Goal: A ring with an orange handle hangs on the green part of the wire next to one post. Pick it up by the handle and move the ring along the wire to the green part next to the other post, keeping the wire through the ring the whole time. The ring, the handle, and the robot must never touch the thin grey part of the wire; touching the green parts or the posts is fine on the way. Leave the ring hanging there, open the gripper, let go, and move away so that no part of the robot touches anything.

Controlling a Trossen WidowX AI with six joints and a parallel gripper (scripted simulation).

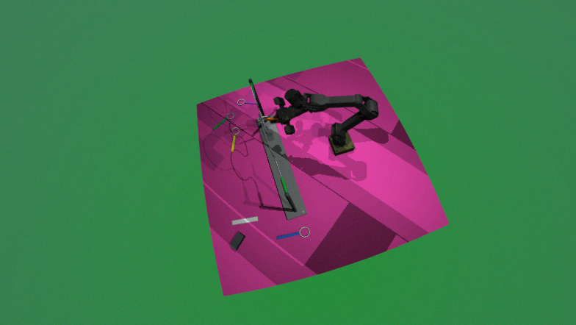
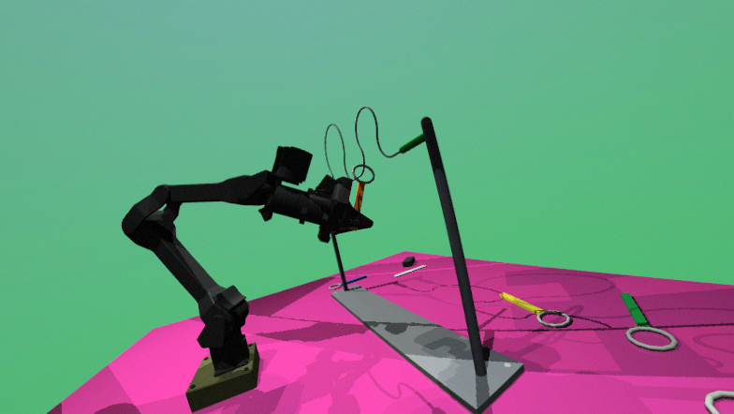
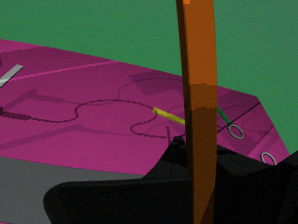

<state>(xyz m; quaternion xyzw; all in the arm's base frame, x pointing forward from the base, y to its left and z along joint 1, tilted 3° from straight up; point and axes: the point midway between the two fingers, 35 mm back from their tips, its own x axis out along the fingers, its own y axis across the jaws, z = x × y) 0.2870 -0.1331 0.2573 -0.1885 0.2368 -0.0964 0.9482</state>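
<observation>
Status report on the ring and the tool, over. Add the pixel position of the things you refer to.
Tool (image 1: pixel 269 118) (image 2: pixel 371 223) shut on orange handle (image 1: pixel 272 118) (image 2: pixel 359 195) (image 3: pixel 202 100). Ring (image 2: pixel 363 173) mid-wire, above handle, away from green parts. Bare grey wire (image 2: pixel 376 128) close by.

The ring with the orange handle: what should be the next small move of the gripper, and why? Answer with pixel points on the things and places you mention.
Probably a small, slow shift to centre the pale round ring (image 2: pixel 359 182) on the thin grey wire (image 2: pixel 356 128), before sliding further: the black gripper (image 2: pixel 371 223) is shut on the orange handle (image 2: pixel 359 195), and the wire looks close to the ring's rim.
</observation>
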